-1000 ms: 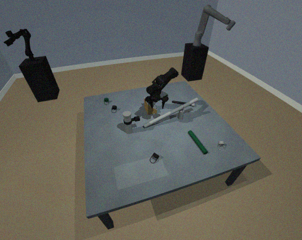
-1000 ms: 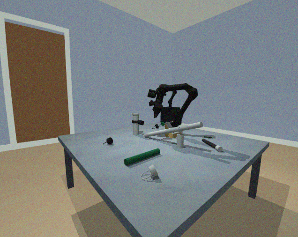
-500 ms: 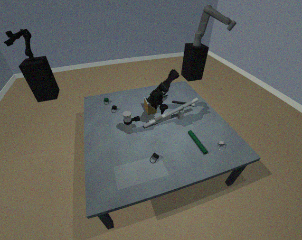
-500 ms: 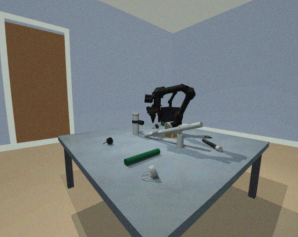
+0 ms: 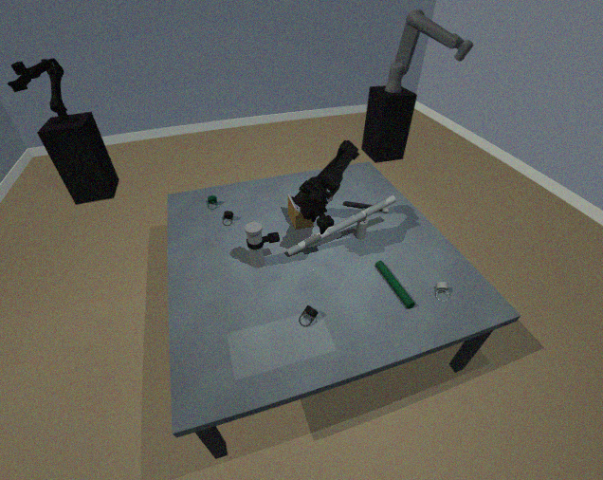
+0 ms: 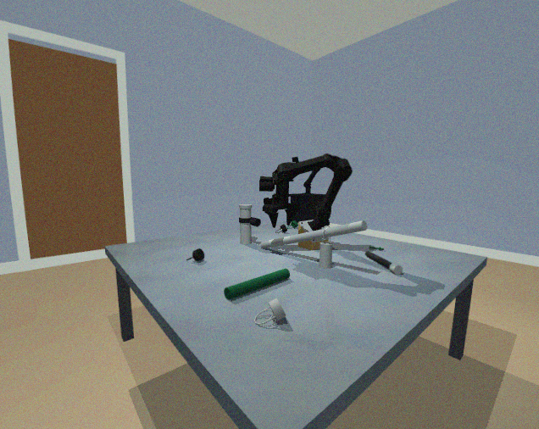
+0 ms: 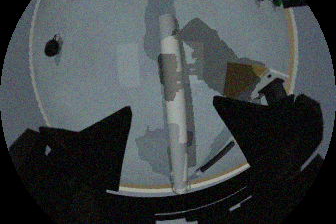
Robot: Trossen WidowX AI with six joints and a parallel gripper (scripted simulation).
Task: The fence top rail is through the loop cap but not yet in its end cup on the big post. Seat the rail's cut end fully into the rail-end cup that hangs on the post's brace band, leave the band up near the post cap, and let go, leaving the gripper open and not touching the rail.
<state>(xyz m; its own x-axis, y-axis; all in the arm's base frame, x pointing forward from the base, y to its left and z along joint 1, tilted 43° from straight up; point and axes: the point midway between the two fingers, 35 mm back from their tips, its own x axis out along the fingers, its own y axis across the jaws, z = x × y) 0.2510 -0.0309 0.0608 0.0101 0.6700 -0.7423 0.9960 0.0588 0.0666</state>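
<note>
Two fingers [image 6: 273, 219] stand wide apart at the lower left and lower right of the wrist frame, with nothing between them. The white rail [image 7: 176, 117] [image 5: 343, 223] [image 6: 302, 236] runs almost straight up that frame, below the open gripper [image 7: 174, 105] [image 6: 281, 225]. In the exterior frame, the short post [image 6: 325, 256] [image 5: 361, 230] stands right of centre under the rail. From its raised end at right, the rail's long axis slopes down leftward, its low end near the table top [image 6: 279, 342] [image 5: 270, 294], pointing toward the big post [image 6: 245, 236] [image 5: 253, 235]. That end is outside the black cup [image 6: 255, 221] [image 5: 273, 237], which sticks out rightward from the band, high on the post. Farther back, the black arm [image 6: 339, 170] [image 5: 338, 168] arches leftward, its gripper hanging fingers-down.
</note>
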